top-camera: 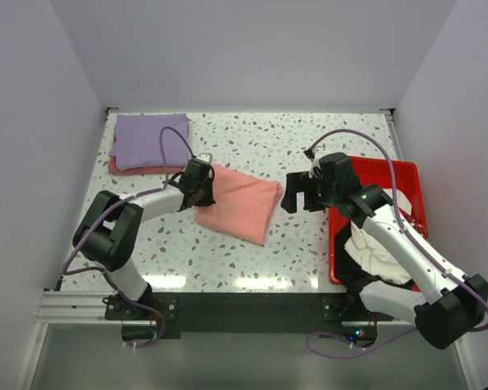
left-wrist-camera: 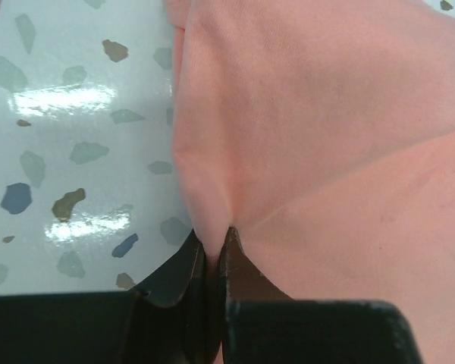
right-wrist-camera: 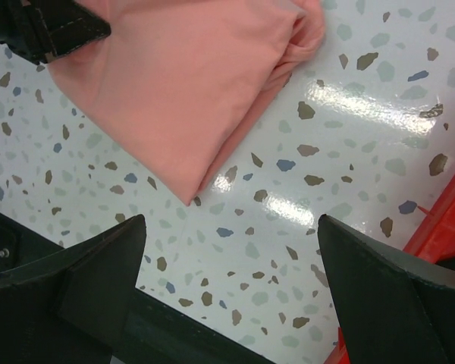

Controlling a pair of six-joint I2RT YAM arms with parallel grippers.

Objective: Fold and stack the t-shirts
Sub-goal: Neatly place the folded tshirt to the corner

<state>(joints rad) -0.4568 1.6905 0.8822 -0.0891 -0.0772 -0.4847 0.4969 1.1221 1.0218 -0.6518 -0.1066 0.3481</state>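
A folded salmon-pink t-shirt (top-camera: 240,203) lies in the middle of the table. My left gripper (top-camera: 202,184) is shut on a pinch of its left edge; in the left wrist view the cloth (left-wrist-camera: 326,129) bunches between the closed fingertips (left-wrist-camera: 231,239). My right gripper (top-camera: 297,195) is open and empty, hovering just right of the shirt; the right wrist view shows the shirt (right-wrist-camera: 189,83) ahead of its spread fingers (right-wrist-camera: 98,265). A folded lavender-purple t-shirt (top-camera: 150,140) rests on a pink one (top-camera: 122,167) at the back left. A white t-shirt (top-camera: 378,248) lies in the red tray.
The red plastic tray (top-camera: 407,175) stands at the right edge of the speckled table, partly under my right arm. White walls close the table at the back and sides.
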